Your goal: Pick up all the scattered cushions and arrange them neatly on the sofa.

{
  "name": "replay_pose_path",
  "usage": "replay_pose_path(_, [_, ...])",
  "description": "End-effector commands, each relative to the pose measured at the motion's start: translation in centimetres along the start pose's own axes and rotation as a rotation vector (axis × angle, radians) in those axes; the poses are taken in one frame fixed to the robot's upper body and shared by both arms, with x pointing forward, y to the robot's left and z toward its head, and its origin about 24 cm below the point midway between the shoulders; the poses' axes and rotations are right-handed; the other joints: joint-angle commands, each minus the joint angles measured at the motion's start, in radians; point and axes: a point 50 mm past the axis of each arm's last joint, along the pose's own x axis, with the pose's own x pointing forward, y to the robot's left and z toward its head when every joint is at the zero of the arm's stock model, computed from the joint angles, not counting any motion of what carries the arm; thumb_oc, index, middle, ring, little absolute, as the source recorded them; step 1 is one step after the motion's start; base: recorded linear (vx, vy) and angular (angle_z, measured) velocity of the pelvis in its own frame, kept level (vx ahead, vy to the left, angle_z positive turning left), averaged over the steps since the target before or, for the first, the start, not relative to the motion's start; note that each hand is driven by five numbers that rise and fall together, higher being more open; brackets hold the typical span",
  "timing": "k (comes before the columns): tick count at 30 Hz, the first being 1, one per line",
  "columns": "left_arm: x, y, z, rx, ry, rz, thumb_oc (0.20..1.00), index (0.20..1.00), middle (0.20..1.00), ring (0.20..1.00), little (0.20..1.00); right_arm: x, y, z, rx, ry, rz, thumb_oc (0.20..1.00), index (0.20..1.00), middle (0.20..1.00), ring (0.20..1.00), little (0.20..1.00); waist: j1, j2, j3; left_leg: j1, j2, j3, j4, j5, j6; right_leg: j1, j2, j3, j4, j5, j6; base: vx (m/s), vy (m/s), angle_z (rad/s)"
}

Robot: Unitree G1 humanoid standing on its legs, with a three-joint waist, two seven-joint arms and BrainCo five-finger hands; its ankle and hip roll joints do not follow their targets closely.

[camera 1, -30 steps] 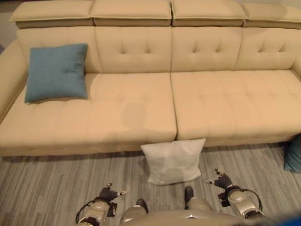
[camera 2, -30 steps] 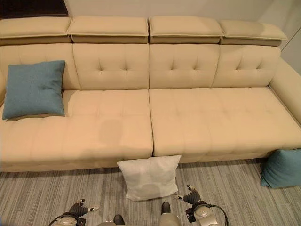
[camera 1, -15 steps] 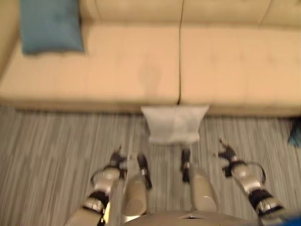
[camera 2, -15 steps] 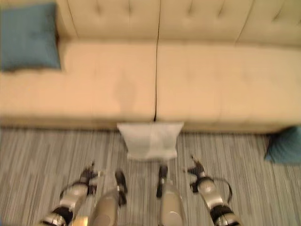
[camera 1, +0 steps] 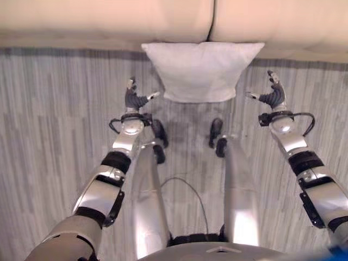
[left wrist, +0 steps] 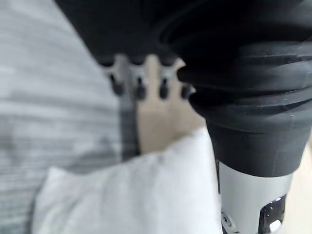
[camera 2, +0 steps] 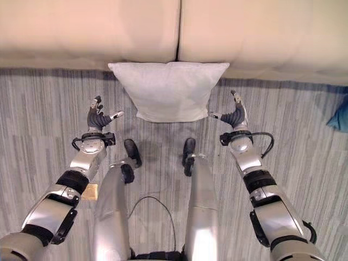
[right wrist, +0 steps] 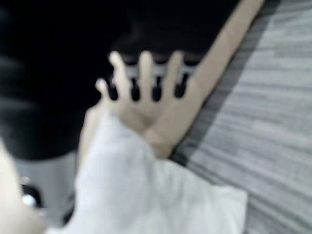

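White cushion (camera 1: 202, 70) on striped floor (camera 1: 54, 119), top edge against sofa front (camera 1: 109, 24); left hand (camera 1: 133, 98) and right hand (camera 1: 272, 95) flanking its sides, fingers spread, empty, apart from it.

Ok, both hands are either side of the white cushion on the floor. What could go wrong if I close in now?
The white cushion leans on the sofa front, so a squeeze may push it flat or tip it. The left hand and right hand are open and apart from it; uneven contact could twist the cushion. A blue cushion lies by the right edge, easily missed.
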Motion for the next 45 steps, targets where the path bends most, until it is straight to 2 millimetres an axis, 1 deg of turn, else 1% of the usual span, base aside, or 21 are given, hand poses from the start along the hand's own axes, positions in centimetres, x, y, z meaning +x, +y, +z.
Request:
replay_pose_path(1, [-0.8,1.8,-2.1,0.056,0.035,0.062,1.0,1.0,1.0,1.0,1.0,-1.8,0.3,-3.0,-0.004,0.071,-0.018,1.0,1.0,1.0,1.0,1.0,-0.009,0.012,-0.123,-0.01,-0.005,-0.033,-0.08,0.044,-0.027,0.002,-0.052,0.028,-0.125,0.122,0.122,0.06,-0.013,-0.06])
replay_pose_path(3, [1.3,2.2,1.1,0.105,-0.035,0.083,1.0,1.0,1.0,1.0,1.0,0.4,-1.3,-0.9,-0.023,0.032,-0.072,1.0,1.0,1.0,1.0,1.0,-0.011,0.006,-0.118,-0.137,-0.013,-0.039,-0.021,0.032,-0.019,-0.119,-0.056,0.043,-0.078,0.119,0.12,0.08,0.024,0.06])
replay_pose_path(5, [1.6,2.2,1.7,0.108,-0.044,0.09,1.0,1.0,1.0,1.0,1.0,0.7,-1.5,-0.8,-0.026,0.038,-0.084,1.0,1.0,1.0,1.0,1.0,-0.012,0.005,-0.116,-0.158,-0.017,-0.04,-0.013,0.031,-0.018,-0.141,-0.058,0.045,-0.07,0.118,0.119,0.04,0.02,0.0])
replay_pose_path(8, [3.0,2.1,4.3,0.122,-0.094,0.112,1.0,1.0,1.0,1.0,1.0,1.8,-2.8,0.0,-0.04,0.045,-0.139,1.0,1.0,1.0,1.0,1.0,-0.014,0.001,-0.122,-0.229,-0.028,-0.037,0.011,0.023,-0.014,-0.219,-0.062,0.061,-0.052,0.113,0.119,0.05,0.046,0.06])
replay_pose_path(13, [4.1,1.9,7.7,0.127,-0.168,0.106,1.0,1.0,1.0,1.0,1.0,3.2,-4.4,1.7,-0.06,0.021,-0.196,1.0,1.0,1.0,1.0,1.0,-0.021,0.004,-0.131,-0.301,-0.031,-0.027,0.034,0.014,-0.009,-0.3,-0.063,0.086,-0.034,0.114,0.122,0.03,0.057,-0.02])
replay_pose_path(16, [4.5,1.2,10.0,0.084,-0.214,0.088,1.0,1.0,1.0,1.0,1.0,4.2,-5.6,3.9,-0.05,-0.027,-0.243,1.0,1.0,1.0,1.0,1.0,-0.028,0.008,-0.122,-0.349,-0.031,-0.018,0.071,0.0,-0.004,-0.357,-0.055,0.11,-0.007,0.111,0.122,0.04,0.059,-0.08])
replay_pose_path(17, [4.6,0.8,10.2,0.07,-0.208,0.076,1.0,1.0,1.0,1.0,1.0,4.4,-5.7,4.3,-0.044,-0.035,-0.244,1.0,1.0,1.0,1.0,1.0,-0.031,0.008,-0.12,-0.357,-0.031,-0.018,0.079,-0.004,-0.002,-0.369,-0.052,0.114,0.002,0.11,0.123,0.05,0.021,-0.13])
replay_pose_path(18, [4.6,0.2,11.3,0.049,-0.232,0.063,1.0,1.0,1.0,1.0,1.0,4.7,-5.9,5.1,-0.038,-0.055,-0.247,1.0,1.0,1.0,1.0,1.0,-0.034,0.011,-0.113,-0.37,-0.029,-0.019,0.089,-0.007,-0.001,-0.386,-0.048,0.122,0.013,0.109,0.122,0.04,0.003,-0.18])
replay_pose_path(19, [4.5,-1.0,13.1,-0.02,-0.267,0.035,1.0,1.0,1.0,1.0,1.0,5.2,-6.1,7.2,-0.012,-0.106,-0.25,1.0,1.0,1.0,1.0,1.0,-0.042,0.017,-0.087,-0.387,-0.023,-0.022,0.11,-0.008,0.0,-0.399,-0.043,0.126,0.022,0.109,0.123,0.03,-0.005,-0.13])
replay_pose_path(23, [4.1,-3.1,15.4,-0.04,-0.319,-0.03,1.0,1.0,1.0,1.0,1.0,5.8,-6.3,9.5,0.002,-0.155,-0.235,1.0,1.0,1.0,1.0,1.0,-0.04,0.031,-0.043,-0.399,-0.014,-0.033,0.14,-0.013,0.003,-0.4,-0.033,0.123,0.035,0.109,0.122,0.01,-0.017,-0.07])
replay_pose_path(27, [3.7,-4.7,16.7,-0.056,-0.341,-0.077,1.0,1.0,1.0,1.0,1.0,6.1,-5.1,11.5,0.009,-0.196,-0.189,1.0,1.0,1.0,1.0,1.0,-0.033,0.043,-0.012,-0.409,-0.003,-0.05,0.166,-0.011,0.006,-0.4,-0.026,0.121,0.051,0.11,0.117,0.0,-0.015,-0.05])
replay_pose_path(33, [3.1,-6.8,17.8,-0.068,-0.361,-0.135,1.0,1.0,1.0,1.0,1.0,6.3,-3.0,13.2,-0.033,-0.223,-0.121,1.0,1.0,1.0,1.0,1.0,-0.017,0.069,-0.008,-0.435,0.003,-0.08,0.199,-0.013,0.011,-0.4,-0.022,0.101,0.063,0.107,0.112,0.01,-0.025,-0.04])
replay_pose_path(34, [2.6,-7.9,18.4,-0.086,-0.378,-0.163,1.0,1.0,1.0,1.0,1.0,6.2,-1.0,14.0,-0.039,-0.233,-0.068,1.0,1.0,1.0,1.0,1.0,-0.005,0.085,-0.007,-0.451,0.007,-0.1,0.22,-0.012,0.014,-0.4,-0.021,0.091,0.075,0.104,0.108,0.04,-0.054,-0.03])
replay_pose_path(35, [2.4,-8.2,18.5,-0.066,-0.388,-0.177,1.0,1.0,1.0,1.0,1.0,6.0,0.0,14.8,-0.065,-0.258,-0.031,1.0,1.0,1.0,1.0,1.0,0.0,0.095,-0.007,-0.46,0.009,-0.114,0.227,-0.011,0.015,-0.4,-0.022,0.083,0.076,0.102,0.105,0.03,-0.038,-0.03])
replay_pose_path(36, [2.4,-8.2,18.5,-0.067,-0.388,-0.176,1.0,1.0,1.0,1.0,1.0,6.0,0.1,14.8,-0.065,-0.258,-0.031,1.0,1.0,1.0,1.0,1.0,-0.001,0.095,-0.007,-0.46,0.009,-0.115,0.228,-0.011,0.015,-0.4,-0.022,0.082,0.077,0.102,0.104,0.0,0.0,0.0])
replay_pose_path(38, [2.1,-8.6,18.8,-0.068,-0.402,-0.19,1.0,1.0,1.0,1.0,1.0,5.5,2.0,16.0,-0.078,-0.304,0.026,1.0,1.0,1.0,1.0,1.0,0.007,0.102,-0.007,-0.461,0.008,-0.121,0.241,-0.01,0.015,-0.4,-0.02,0.081,0.093,0.098,0.099,0.0,0.0,0.0])
replay_pose_path(39, [2.1,-8.5,18.9,-0.081,-0.405,-0.193,1.0,1.0,1.0,1.0,1.0,5.2,2.6,16.6,-0.072,-0.324,0.048,0.777,0.777,0.777,0.777,0.777,0.01,0.104,-0.007,-0.461,0.008,-0.124,0.242,-0.01,0.016,-0.4,-0.019,0.077,0.095,0.098,0.098,0.0,0.0,0.0])
replay_pose_path(40, [2.1,-8.5,18.9,-0.081,-0.405,-0.193,1.0,1.0,1.0,1.0,1.0,5.2,2.6,16.6,-0.072,-0.324,0.048,0.407,0.407,0.407,0.407,0.407,0.009,0.104,-0.007,-0.461,0.008,-0.124,0.242,-0.01,0.016,-0.4,-0.019,0.077,0.095,0.098,0.098,0.0,0.0,0.0])
replay_pose_path(41, [1.9,-8.6,19.3,-0.095,-0.423,-0.201,1.0,1.0,1.0,1.0,1.0,4.9,3.3,17.1,-0.057,-0.344,0.074,0.2,0.2,0.2,0.2,0.2,0.012,0.106,-0.007,-0.461,0.007,-0.126,0.248,-0.009,0.016,-0.4,-0.017,0.077,0.101,0.097,0.095,0.0,0.0,0.0])
replay_pose_path(42, [1.8,-8.4,19.6,-0.108,-0.44,-0.21,0.2,0.2,0.2,0.2,0.2,4.5,3.8,17.8,-0.04,-0.376,0.097,0.2,0.2,0.2,0.2,0.2,0.013,0.106,-0.007,-0.461,0.007,-0.131,0.252,-0.01,0.017,-0.4,-0.016,0.076,0.105,0.096,0.095,0.0,0.0,0.0])
replay_pose_path(45, [1.8,-7.6,19.9,-0.167,-0.454,-0.192,0.2,0.2,0.2,0.2,0.2,3.9,4.2,19.3,0.029,-0.438,0.11,0.2,0.2,0.2,0.2,0.2,0.012,0.101,-0.007,-0.461,0.002,-0.134,0.256,-0.01,0.017,-0.4,-0.01,0.076,0.109,0.097,0.093,0.0,0.0,0.0])
